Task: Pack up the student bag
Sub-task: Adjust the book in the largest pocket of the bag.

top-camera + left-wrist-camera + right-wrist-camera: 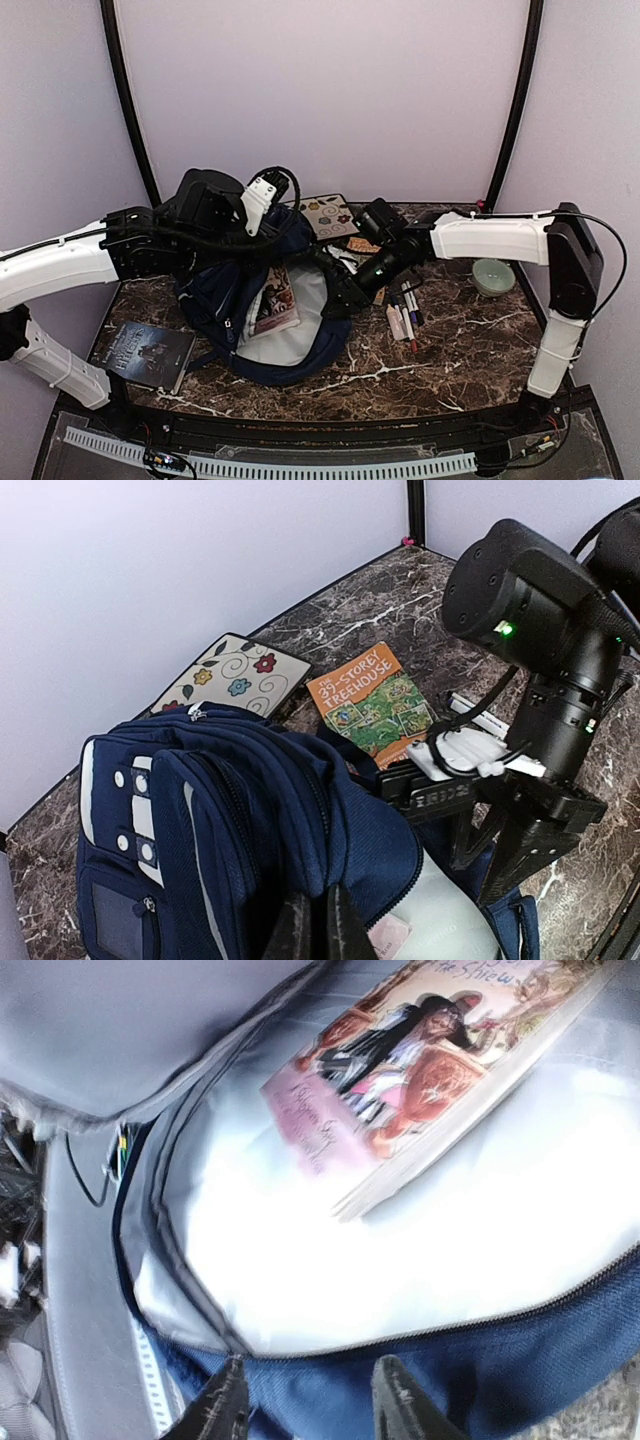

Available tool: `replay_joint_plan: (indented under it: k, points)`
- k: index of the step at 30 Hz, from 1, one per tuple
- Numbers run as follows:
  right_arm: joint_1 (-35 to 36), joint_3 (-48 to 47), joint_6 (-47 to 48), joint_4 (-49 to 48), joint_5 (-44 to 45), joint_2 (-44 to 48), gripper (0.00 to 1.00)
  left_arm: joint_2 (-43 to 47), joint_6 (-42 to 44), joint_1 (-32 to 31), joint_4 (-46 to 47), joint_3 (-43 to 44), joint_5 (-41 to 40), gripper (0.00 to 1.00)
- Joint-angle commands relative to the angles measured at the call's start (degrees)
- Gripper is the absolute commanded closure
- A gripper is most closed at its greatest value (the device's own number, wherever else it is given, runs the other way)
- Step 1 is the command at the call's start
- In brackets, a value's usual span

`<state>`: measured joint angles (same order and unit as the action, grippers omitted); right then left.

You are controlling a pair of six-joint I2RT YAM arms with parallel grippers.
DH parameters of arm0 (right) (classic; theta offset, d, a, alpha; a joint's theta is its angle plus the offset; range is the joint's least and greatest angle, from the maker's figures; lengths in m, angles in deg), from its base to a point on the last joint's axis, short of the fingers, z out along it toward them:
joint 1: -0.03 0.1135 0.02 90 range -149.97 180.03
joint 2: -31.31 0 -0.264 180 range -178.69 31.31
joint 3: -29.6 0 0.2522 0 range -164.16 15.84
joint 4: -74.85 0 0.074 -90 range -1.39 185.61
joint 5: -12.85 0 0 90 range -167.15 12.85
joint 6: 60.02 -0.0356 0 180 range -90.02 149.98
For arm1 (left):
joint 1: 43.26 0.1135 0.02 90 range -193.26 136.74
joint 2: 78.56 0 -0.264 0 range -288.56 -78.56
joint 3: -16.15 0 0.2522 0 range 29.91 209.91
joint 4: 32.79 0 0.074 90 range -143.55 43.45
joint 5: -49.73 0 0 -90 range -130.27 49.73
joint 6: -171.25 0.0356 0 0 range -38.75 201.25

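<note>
Tabletop (pixel 450 350) is dark veined marble, walls (pixel 320 90) pale. You have one student bag (pixel 290 345) open at centre-left, one book (pixel 277 300) inside, one bowl (pixel 493 276). Your left end effector (pixel 318 930) pinches its fabric; your right end effector (pixel 310 1400) is partly open.

I see my left gripper (pixel 318 928) pinching the bag (pixel 250 820) by its rim. The right gripper (pixel 492 865) hangs at the opening, fingers spread. Beyond, an orange book (pixel 375 705) and a floral pad (pixel 235 675) lie on the table (pixel 400 600).
</note>
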<state>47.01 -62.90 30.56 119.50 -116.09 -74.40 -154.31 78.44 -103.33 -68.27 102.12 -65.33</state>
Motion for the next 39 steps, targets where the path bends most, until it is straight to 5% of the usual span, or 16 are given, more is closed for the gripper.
replay_joint_plan:
  k: [1, 9, 16, 32, 39]
  points:
    - [2.24, 4.19, 15.26, 0.14, 5.34, 7.57, 0.63, 3.76, 0.12, -0.13, 4.43, 0.48, 1.30, 1.00]
    - [10.75, 2.83, 32.87, -1.72, 23.06, 8.10, 0.75, 4.05, 0.43, 0.09, 4.15, 0.75, 3.11, 1.00]
    - [14.57, -0.87, 36.70, -9.86, 35.45, 1.92, 0.52, 4.16, 0.44, 0.48, 3.38, 2.26, 4.12, 1.00]
    - [17.57, -2.75, 42.21, -12.95, 33.85, -5.83, 0.45, 3.10, 0.77, 0.48, 2.72, 3.61, 6.11, 1.00]
    - [18.85, -2.37, 43.01, -20.87, 41.01, -9.16, 0.42, 2.37, 0.96, 0.49, 2.15, 4.85, 7.44, 1.00]
